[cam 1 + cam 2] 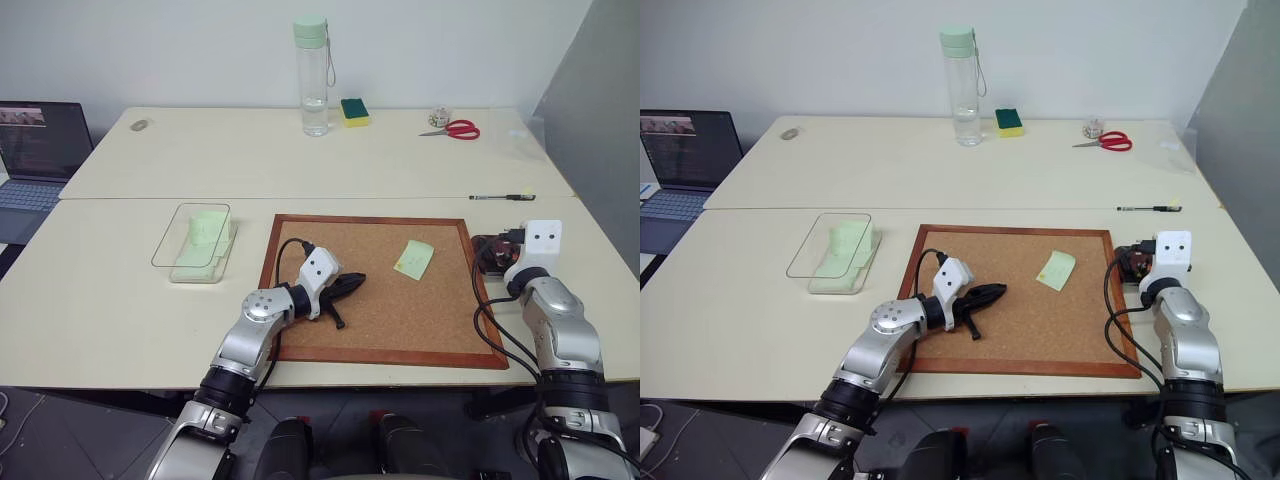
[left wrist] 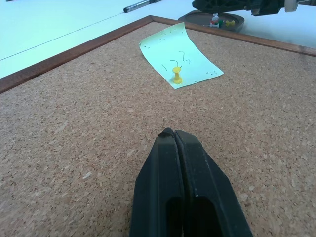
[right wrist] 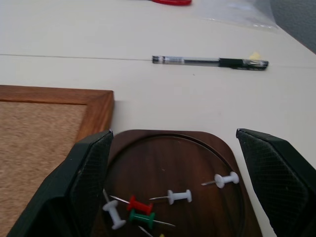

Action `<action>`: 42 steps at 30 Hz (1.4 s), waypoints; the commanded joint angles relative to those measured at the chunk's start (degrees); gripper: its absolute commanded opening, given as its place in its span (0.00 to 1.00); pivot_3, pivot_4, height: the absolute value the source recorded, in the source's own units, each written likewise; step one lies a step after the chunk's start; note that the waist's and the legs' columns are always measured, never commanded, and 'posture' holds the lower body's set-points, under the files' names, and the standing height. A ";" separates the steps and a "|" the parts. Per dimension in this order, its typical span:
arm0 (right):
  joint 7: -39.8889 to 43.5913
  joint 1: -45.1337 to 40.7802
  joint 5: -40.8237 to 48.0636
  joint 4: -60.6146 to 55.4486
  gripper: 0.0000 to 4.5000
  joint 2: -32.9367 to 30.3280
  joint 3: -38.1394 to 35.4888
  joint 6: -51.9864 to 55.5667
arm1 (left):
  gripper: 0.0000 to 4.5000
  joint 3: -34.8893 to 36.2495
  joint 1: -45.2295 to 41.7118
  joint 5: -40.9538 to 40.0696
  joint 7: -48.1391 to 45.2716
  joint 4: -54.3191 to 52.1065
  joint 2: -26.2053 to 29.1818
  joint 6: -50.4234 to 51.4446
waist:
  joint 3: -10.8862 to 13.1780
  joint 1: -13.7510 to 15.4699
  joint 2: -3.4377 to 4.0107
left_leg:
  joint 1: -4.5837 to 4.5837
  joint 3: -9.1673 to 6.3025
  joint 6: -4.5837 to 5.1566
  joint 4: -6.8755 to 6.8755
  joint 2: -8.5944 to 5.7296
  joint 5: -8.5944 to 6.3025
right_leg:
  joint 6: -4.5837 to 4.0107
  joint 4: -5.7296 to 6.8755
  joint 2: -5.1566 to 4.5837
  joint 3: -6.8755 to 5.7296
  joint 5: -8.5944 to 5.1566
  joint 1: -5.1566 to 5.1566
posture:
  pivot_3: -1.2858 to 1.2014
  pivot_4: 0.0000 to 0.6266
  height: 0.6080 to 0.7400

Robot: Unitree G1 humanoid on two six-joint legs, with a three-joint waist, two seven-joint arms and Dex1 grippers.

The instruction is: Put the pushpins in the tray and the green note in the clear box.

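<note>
The green note [image 1: 413,258] lies on the corkboard [image 1: 380,325], held down by a yellow pushpin [image 2: 176,75]. My left gripper [image 1: 356,281] rests shut and empty on the cork, left of the note, pointing at it. The brown tray [image 3: 163,155] sits just past the board's right edge. Several pushpins [image 3: 177,196] lie in it, white, red and green. My right gripper [image 3: 174,148] hovers over the tray, wide open with nothing between its fingers. The clear box [image 1: 178,245] stands left of the board with pale green notes inside.
A black pen [image 1: 503,197] lies behind the tray. A clear bottle [image 1: 312,75], a sponge [image 1: 354,111] and red scissors [image 1: 455,129] stand along the far edge. A laptop [image 1: 35,150] sits on the far left.
</note>
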 commanded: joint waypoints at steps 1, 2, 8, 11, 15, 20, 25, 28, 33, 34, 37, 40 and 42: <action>9.18 2.37 1.01 -6.13 0.91 -2.45 3.61 -5.25 | 0.00 -1.25 1.35 0.45 -0.02 1.00 -0.30 1.36 | 0.00 -0.01 0.00 | 0.00 0.01 0.00 0.00 0.00 0.00 | 0.00 -0.02 0.00 0.00 0.00 0.00 | 0.52 0.24 1.00; 12.05 3.20 2.29 -7.78 0.91 -2.66 4.72 -5.52 | 0.00 -1.30 1.50 0.45 -0.02 0.86 -0.31 1.38 | 0.00 -0.07 0.00 | 0.00 0.01 0.00 0.00 0.00 0.00 | 0.00 -0.02 0.00 0.00 0.00 0.00 | 0.52 0.24 1.00; 20.74 5.66 5.50 -13.57 0.91 -2.53 9.56 -4.47 | 0.00 -1.60 2.20 0.49 0.00 0.36 -0.34 1.37 | 0.00 -0.11 -0.01 | 0.01 -0.01 0.00 0.00 0.01 0.00 | 0.00 0.00 0.04 -0.01 0.00 0.01 | 0.52 0.24 1.00; 21.66 5.73 5.38 -14.28 0.91 -1.09 12.20 -4.58 | 0.00 -1.72 2.32 0.68 0.15 0.21 -0.36 1.18 | 0.00 -0.10 -0.01 | 0.01 -0.01 0.00 0.00 0.01 0.00 | 0.00 -0.01 0.03 -0.01 0.00 0.00 | 0.52 0.24 1.00; 22.34 5.60 5.44 -14.09 0.91 0.53 14.09 -4.28 | 0.00 -1.74 2.54 0.75 0.30 0.00 -0.42 1.04 | 0.01 -0.10 -0.02 | 0.02 -0.02 0.00 -0.01 0.03 0.00 | -0.01 -0.01 0.04 -0.04 0.00 0.00 | 0.52 0.24 1.00; 22.87 4.66 5.00 -12.14 0.91 2.35 16.32 -4.03 | 0.00 -1.89 3.03 0.96 0.49 -0.64 -0.28 0.90 | 0.01 -0.11 -0.03 | 0.00 -0.01 0.00 0.00 0.06 0.00 | -0.01 -0.02 0.02 -0.02 0.00 -0.01 | 0.52 0.24 1.00; 22.21 3.33 3.41 -8.70 0.91 3.54 17.21 -4.91 | 0.00 -1.82 3.06 0.80 0.79 -0.97 -0.36 1.05 | 0.01 -0.11 -0.02 | 0.01 -0.02 0.00 -0.02 0.06 0.00 | -0.02 -0.02 0.05 -0.05 -0.01 -0.02 | 0.52 0.24 1.00; 21.54 2.76 2.10 -6.29 0.84 3.81 17.42 -5.77 | 0.00 -1.82 3.06 0.81 0.89 -1.01 -0.40 1.10 | 0.01 -0.11 -0.03 | 0.00 0.00 0.00 -0.01 0.06 0.00 | -0.01 -0.02 0.03 -0.02 -0.01 -0.02 | 0.52 0.24 1.00; 21.58 1.79 1.53 -3.93 0.65 4.34 17.19 -6.78 | 0.00 -1.67 3.14 0.77 1.01 -1.17 -0.29 1.27 | 0.01 -0.11 -0.03 | 0.00 -0.01 0.00 -0.02 0.06 0.00 | -0.02 -0.02 0.04 -0.05 -0.01 -0.03 | 0.52 0.24 1.00; 21.59 1.67 1.50 -3.72 0.61 4.37 17.15 -6.85 | 0.00 -1.70 3.20 0.78 1.02 -1.25 -0.27 1.32 | 0.01 -0.12 -0.03 | 0.00 -0.01 0.00 -0.02 0.06 0.00 | -0.02 -0.02 0.04 -0.05 -0.01 -0.03 | 0.52 0.24 1.00; 21.55 1.39 1.43 -3.26 0.47 4.48 17.22 -7.09 | 0.00 -1.76 3.24 0.77 1.05 -1.36 -0.29 1.42 | 0.01 -0.12 -0.03 | 0.00 0.00 0.00 -0.01 0.05 0.00 | -0.02 -0.01 0.04 -0.03 -0.01 -0.03 | 0.52 0.24 1.00; 21.38 1.06 1.29 -2.83 0.33 4.76 17.40 -7.28 | 0.00 -1.76 3.23 0.85 1.11 -1.21 -0.29 1.31 | 0.01 -0.12 -0.03 | 0.00 -0.01 0.00 -0.02 0.06 0.00 | -0.02 -0.01 0.04 -0.04 -0.01 -0.03 | 0.52 0.24 1.00; 21.26 0.91 1.22 -2.65 0.24 5.01 17.52 -7.35 | 0.00 -1.79 3.25 0.87 1.14 -1.23 -0.34 1.34 | 0.01 -0.12 -0.03 | 0.00 -0.01 0.00 -0.02 0.06 0.00 | -0.02 -0.01 0.04 -0.05 -0.01 -0.03 | 0.52 0.24 1.00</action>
